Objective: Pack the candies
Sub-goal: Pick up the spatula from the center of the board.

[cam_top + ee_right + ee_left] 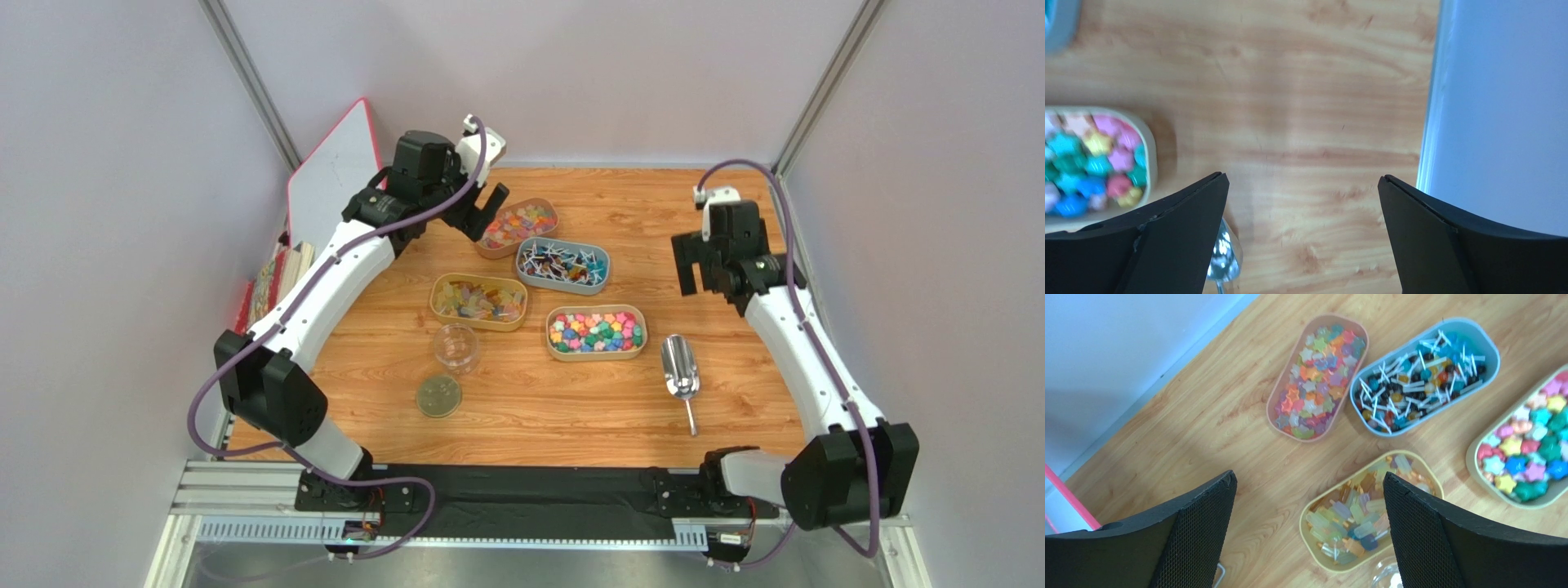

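Note:
The candies lie in four oval trays mid-table: red-orange mixed candies (516,224) (1317,376), small white-sticked lollipops, golden-amber candies (477,298) (1364,511) and bright chunky candies (595,331) (1530,454) (1088,164). My left gripper (483,203) (1308,476) hovers open and empty high over the back left trays. My right gripper (704,277) (1303,177) hangs open and empty above bare wood to the right of the trays.
A small clear jar (456,347) (1389,577) stands in front of the amber tray, its lid (438,395) lying beside it. A metal scoop (680,369) (1223,257) lies front right. A red-edged board (331,178) leans at the left wall; the right wall (1499,110) is close.

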You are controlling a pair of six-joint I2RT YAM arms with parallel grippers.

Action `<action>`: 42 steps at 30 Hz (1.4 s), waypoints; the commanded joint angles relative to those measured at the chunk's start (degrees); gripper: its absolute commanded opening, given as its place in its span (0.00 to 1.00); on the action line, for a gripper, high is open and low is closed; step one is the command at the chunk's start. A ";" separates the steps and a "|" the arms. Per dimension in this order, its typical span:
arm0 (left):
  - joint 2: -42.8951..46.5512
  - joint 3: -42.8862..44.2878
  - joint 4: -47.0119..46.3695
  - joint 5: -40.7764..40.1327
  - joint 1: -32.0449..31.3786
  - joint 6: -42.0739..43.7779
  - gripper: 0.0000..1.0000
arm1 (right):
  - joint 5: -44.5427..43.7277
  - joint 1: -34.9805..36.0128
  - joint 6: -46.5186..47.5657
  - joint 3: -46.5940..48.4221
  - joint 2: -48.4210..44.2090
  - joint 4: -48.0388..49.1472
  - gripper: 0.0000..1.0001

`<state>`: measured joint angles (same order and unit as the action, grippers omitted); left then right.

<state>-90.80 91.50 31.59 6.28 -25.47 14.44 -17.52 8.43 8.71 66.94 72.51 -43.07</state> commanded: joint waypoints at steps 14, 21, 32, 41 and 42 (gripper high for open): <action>-8.31 5.68 7.24 -2.07 -8.53 5.61 0.83 | 25.87 -2.98 19.67 -17.63 -16.96 -9.13 0.99; -11.15 8.87 6.82 -4.78 -9.07 4.11 0.83 | 24.73 -3.24 25.39 -16.66 -14.77 -22.84 0.98; -10.18 6.41 6.20 -5.05 -9.07 3.58 0.84 | 22.70 -4.47 25.04 -18.16 -6.42 -19.16 1.00; -8.69 3.95 6.29 -6.19 -9.07 4.28 0.84 | 29.64 -4.65 24.95 -14.56 3.41 -16.35 1.00; -8.43 3.42 6.20 -6.11 -9.07 4.46 0.84 | 29.56 -4.65 24.69 -14.38 4.38 -15.56 1.00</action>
<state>-102.89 96.27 38.33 1.10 -34.41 19.42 8.71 3.92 33.10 49.30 73.82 -61.65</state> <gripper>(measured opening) 0.837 0.998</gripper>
